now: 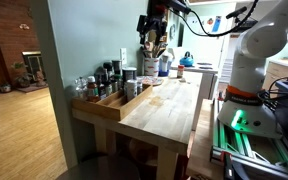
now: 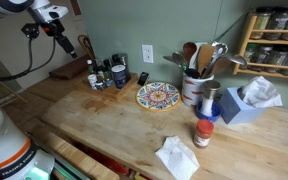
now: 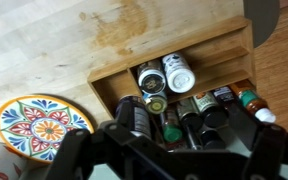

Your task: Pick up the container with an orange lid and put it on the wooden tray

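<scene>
The container with an orange lid (image 2: pixel 204 132) stands upright on the table near the tissue box, far from the gripper. The long wooden tray (image 1: pixel 110 106) lies along a table edge and holds several spice jars at one end; it also shows in an exterior view (image 2: pixel 111 93) and in the wrist view (image 3: pixel 174 52). My gripper (image 1: pixel 154 30) hangs high above the tray's jars, also seen in an exterior view (image 2: pixel 60 28). In the wrist view the gripper (image 3: pixel 169 160) is open and empty, with the jars right below it.
A colourful patterned plate (image 2: pixel 157 95) lies mid-table and shows in the wrist view (image 3: pixel 39 125). A utensil crock (image 2: pixel 195 78), a blue tissue box (image 2: pixel 246 102) and a crumpled white napkin (image 2: pixel 176 156) are on the table. A spice shelf (image 2: pixel 274 40) hangs on the wall.
</scene>
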{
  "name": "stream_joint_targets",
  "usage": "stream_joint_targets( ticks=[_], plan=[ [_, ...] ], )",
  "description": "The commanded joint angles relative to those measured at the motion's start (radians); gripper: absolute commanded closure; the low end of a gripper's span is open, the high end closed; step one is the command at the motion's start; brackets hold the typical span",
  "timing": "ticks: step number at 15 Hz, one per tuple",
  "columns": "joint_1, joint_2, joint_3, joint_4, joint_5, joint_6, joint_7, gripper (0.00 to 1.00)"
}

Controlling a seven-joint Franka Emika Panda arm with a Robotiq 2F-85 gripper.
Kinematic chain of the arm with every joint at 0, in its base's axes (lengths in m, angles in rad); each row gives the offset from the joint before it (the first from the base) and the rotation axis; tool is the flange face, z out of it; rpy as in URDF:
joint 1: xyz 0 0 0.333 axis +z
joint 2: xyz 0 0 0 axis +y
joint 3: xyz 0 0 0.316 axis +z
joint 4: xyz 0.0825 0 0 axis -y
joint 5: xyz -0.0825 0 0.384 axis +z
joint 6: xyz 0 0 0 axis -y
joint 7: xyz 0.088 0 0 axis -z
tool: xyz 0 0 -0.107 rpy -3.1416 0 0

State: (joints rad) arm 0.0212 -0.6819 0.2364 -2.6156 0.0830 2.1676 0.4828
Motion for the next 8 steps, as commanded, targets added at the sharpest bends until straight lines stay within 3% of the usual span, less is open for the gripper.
stream_joint_targets(
  ticks=[1, 4, 8],
  plan=[
    [-0.084, -0.068, -0.073, -0.088, -0.052, 0.005, -0.013, 0.0],
    [-0.205, -0.086, -0.159, -0.136, -0.139, 0.046, -0.049, 0.0],
    [-0.39, -0.021, -0.269, -0.139, -0.271, 0.142, -0.094, 0.0]
  ],
)
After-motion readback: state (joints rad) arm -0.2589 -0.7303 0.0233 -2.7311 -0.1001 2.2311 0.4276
